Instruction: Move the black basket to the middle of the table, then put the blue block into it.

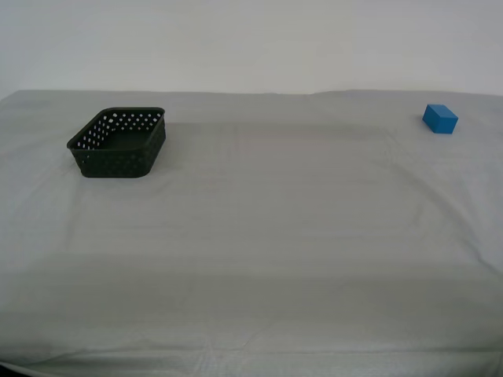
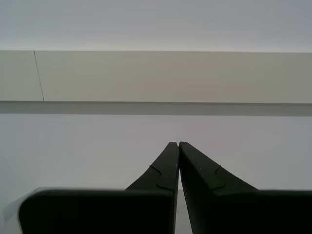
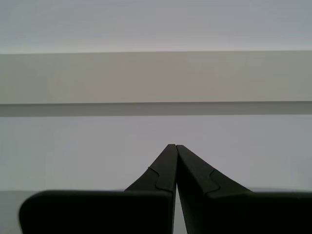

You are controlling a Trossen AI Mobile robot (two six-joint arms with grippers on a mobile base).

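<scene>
The black basket [image 1: 119, 143] stands empty at the far side of the table [image 1: 259, 236], towards the exterior view's left. The blue block [image 1: 440, 118] lies on the cloth at the far side, near the exterior view's right edge. Neither arm shows in the exterior view. My first gripper [image 3: 175, 146] is shut with its black fingers pressed together, holding nothing, and faces a pale wall. My second gripper [image 2: 178, 144] is likewise shut and empty, facing the same kind of wall. Neither wrist view shows the basket or the block.
The white-grey cloth is slightly wrinkled and reaches the table's near edge at the bottom of the exterior view. A plain pale wall [image 1: 251, 39] stands behind the table's far edge.
</scene>
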